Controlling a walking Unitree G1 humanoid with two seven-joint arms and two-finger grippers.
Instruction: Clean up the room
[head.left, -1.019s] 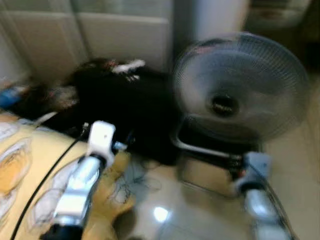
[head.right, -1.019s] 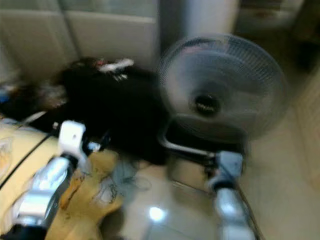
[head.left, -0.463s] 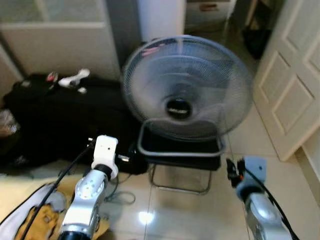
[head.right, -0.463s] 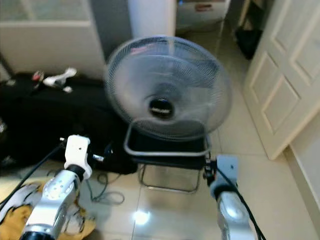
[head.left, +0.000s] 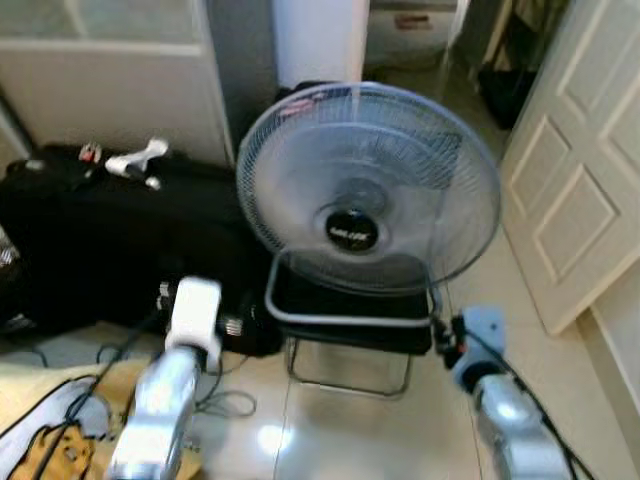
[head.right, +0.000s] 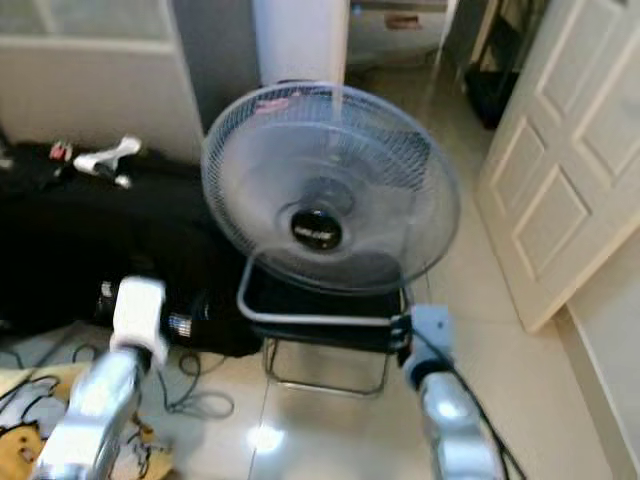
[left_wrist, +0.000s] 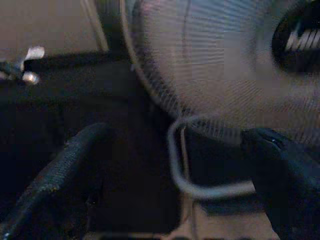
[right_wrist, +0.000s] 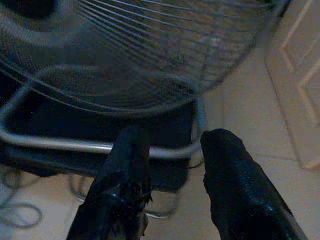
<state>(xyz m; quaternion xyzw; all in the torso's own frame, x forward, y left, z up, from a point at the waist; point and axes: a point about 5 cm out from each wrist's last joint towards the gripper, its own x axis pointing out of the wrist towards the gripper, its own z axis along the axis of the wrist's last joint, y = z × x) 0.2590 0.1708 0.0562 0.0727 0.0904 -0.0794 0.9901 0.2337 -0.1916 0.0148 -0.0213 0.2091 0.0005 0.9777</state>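
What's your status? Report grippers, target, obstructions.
Left gripper open, empty. Right gripper open, empty, facing fan. Cables on floor beside black bag.

Legible text: none. Fan (head.left: 368, 190), black centre hub (head.left: 348, 233): one line of pale lettering, too blurred to read. Box (head.right: 398, 20) at rear: reddish label, illegible.

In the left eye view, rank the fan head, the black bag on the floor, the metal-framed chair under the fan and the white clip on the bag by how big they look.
1. Fan head and black bag: about alike, no ranking; the fan is nearer.
2. Metal-framed chair, partly hidden.
3. White clip, smallest.
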